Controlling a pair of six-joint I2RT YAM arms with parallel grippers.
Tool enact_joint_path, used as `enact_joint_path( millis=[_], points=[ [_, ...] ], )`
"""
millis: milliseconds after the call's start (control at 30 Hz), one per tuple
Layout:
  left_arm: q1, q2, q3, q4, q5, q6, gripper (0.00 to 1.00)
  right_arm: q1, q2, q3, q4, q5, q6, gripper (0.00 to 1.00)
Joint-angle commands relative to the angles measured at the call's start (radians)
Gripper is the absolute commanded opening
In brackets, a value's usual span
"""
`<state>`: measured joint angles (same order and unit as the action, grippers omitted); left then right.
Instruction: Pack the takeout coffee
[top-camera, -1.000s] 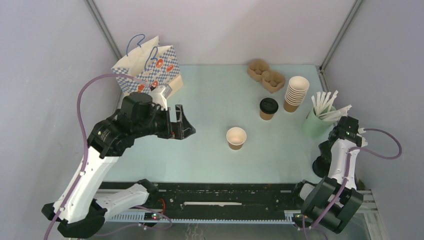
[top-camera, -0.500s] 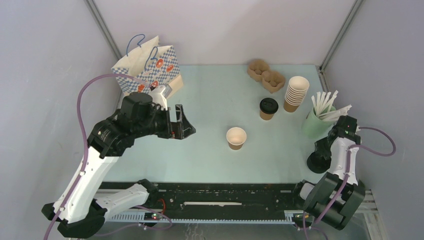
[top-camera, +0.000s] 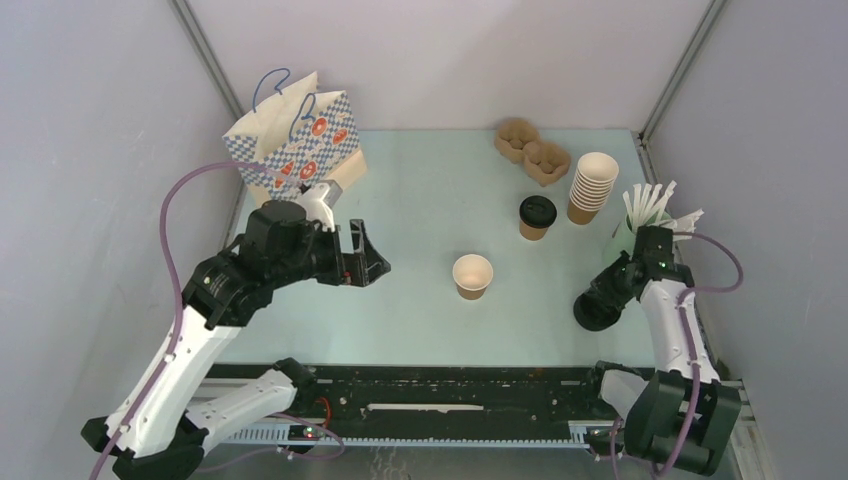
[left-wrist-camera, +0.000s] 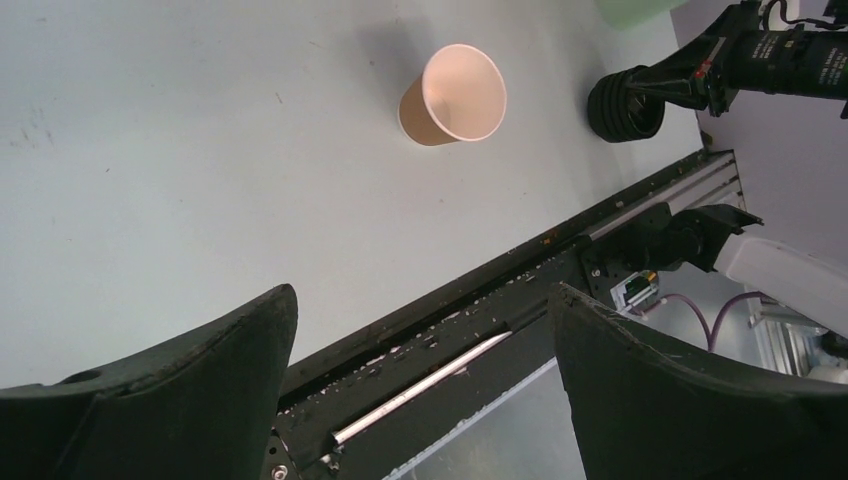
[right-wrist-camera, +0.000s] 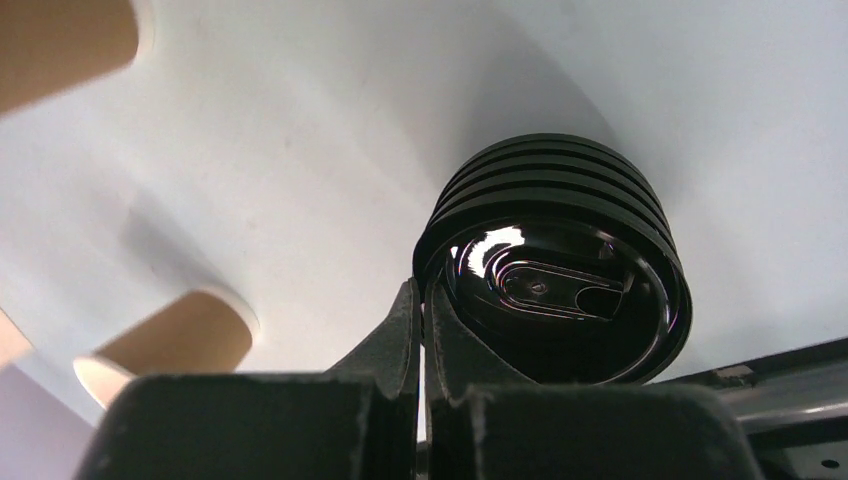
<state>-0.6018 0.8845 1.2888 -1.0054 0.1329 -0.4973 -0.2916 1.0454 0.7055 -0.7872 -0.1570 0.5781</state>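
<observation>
One stack of round black plastic lids (right-wrist-camera: 560, 270) is pinched by its rim in your right claw (right-wrist-camera: 420, 310), presumably for capping; your left claw (left-wrist-camera: 420, 295) gapes empty.

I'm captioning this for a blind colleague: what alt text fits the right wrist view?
Close-up from behind the right gripper, which is shut on the rim of a stack of black lids. Behind it is a pale table, with parts of two brown paper cups at the left edge of the picture.

Lidded cup (top-camera: 537, 216) behind open cup (top-camera: 472, 276), lids (top-camera: 598, 311) right, perhaps on table (top-camera: 420, 180)
</observation>
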Motion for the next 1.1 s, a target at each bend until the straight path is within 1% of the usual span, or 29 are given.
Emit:
enact_joint_path(
  millis=[0,100,167,267,333,433,533,600,667,800,967,1067],
  points=[
    [0.005,-0.045,-0.043,0.056,-0.040,-0.002,1.00,0.086,-0.003,-0.005,0.031,-0.047,-0.037,0.02],
    [0.006,-0.069,-0.069,0.054,-0.040,-0.006,1.00,0.151,0.003,-0.005,0.039,-0.021,-0.039,0.18],
    [0.006,-0.078,-0.083,0.054,-0.031,-0.004,1.00,0.195,0.027,0.004,0.026,0.025,-0.028,0.30],
    [0.005,-0.077,-0.091,0.054,-0.024,0.007,1.00,0.264,0.049,0.034,-0.014,0.098,0.002,0.43],
    [0.006,-0.070,-0.088,0.058,-0.019,0.020,1.00,0.315,0.051,0.063,-0.050,0.150,0.020,0.47],
    [0.002,-0.049,-0.087,0.093,0.001,0.026,1.00,0.357,0.058,0.083,-0.087,0.195,0.022,0.47],
    [-0.038,-0.018,-0.079,0.136,0.006,0.018,1.00,0.358,0.067,0.084,-0.083,0.219,0.003,0.45],
    [-0.091,0.013,-0.058,0.159,-0.015,0.012,1.00,0.359,0.076,0.084,-0.051,0.222,-0.007,0.44],
    [-0.163,0.048,-0.039,0.186,-0.045,0.005,1.00,0.358,0.112,0.088,-0.027,0.218,-0.011,0.41],
    [-0.311,0.103,-0.035,0.306,-0.085,-0.016,0.98,0.367,0.181,0.128,-0.030,0.240,-0.011,0.40],
    [-0.504,0.202,-0.076,0.517,-0.178,-0.022,0.96,0.367,0.174,0.129,-0.035,0.242,-0.001,0.22],
    [-0.595,0.292,-0.108,0.666,-0.205,-0.033,0.93,0.367,0.174,0.130,-0.061,0.256,0.011,0.17]
  ],
)
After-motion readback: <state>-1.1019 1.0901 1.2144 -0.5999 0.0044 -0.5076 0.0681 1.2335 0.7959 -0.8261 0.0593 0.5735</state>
